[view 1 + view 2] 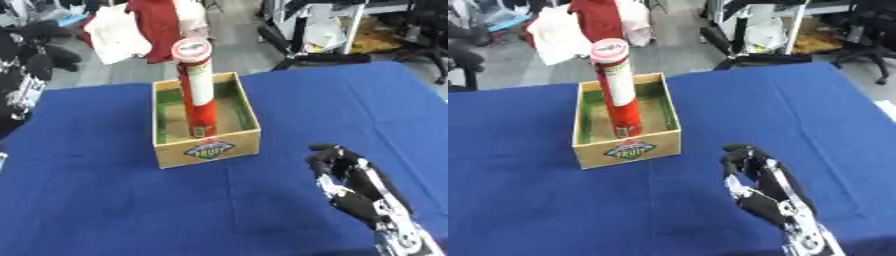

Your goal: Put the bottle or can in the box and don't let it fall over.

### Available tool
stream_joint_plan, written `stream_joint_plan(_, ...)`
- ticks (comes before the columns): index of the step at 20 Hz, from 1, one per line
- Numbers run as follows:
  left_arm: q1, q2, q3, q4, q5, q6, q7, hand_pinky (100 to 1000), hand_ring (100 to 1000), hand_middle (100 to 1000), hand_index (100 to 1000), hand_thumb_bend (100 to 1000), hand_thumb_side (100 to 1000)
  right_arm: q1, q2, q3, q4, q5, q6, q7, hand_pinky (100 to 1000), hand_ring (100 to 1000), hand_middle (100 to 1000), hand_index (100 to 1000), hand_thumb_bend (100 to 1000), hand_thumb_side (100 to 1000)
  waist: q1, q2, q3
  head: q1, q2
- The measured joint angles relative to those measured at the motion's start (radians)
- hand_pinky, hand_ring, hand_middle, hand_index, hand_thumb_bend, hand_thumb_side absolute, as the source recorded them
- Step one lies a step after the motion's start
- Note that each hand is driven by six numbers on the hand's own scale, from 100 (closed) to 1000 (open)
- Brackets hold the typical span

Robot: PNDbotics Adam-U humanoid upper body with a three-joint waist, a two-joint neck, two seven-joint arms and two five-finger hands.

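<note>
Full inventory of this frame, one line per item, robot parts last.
can: 1, tall red and white tube with a pale lid, standing upright inside the box
box: 1, tan wooden, green inner walls, label on the front, centre-left of the table
table: 1, blue cloth cover, fills most of the view
cloths: white and red, hanging behind the table, upper left
right hand: 1, black with silver joints, lower right above the table, fingers curled, holding nothing
left hand: partly in view at the far left edge
</note>
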Motion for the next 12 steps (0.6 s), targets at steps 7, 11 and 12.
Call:
stream_joint_plan(7, 0.079, -0.166, 0.005, 0.019, 0.019, 0.086, 0.032, 616, 599, 713, 852, 100, 759, 0.0, 0.001, -0.003, 0.0, 0.0, 0.0, -0.005, 758, 736, 769, 643, 100, 154, -0.008, 0.0, 0.015, 0.024, 0.01)
stream_joint_plan(11, 0.079, -0.195, -0.007, 0.048, 0.009, 0.109, 0.049, 609, 584, 690, 839, 100, 772, 0.0, 0.002, -0.003, 0.0, 0.0, 0.001, -0.006, 758, 736, 769, 644, 100, 155, -0.011, 0.0, 0.018, 0.059, 0.027)
stream_joint_plan(12, 0.079, -0.199, -0.01, 0.051, 0.008, 0.112, 0.051, 609, 583, 690, 837, 100, 774, 0.0, 0.002, -0.003, 0.0, 0.0, 0.001, -0.006, 758, 736, 769, 645, 100, 155, -0.011, 0.0, 0.017, 0.07, 0.034)
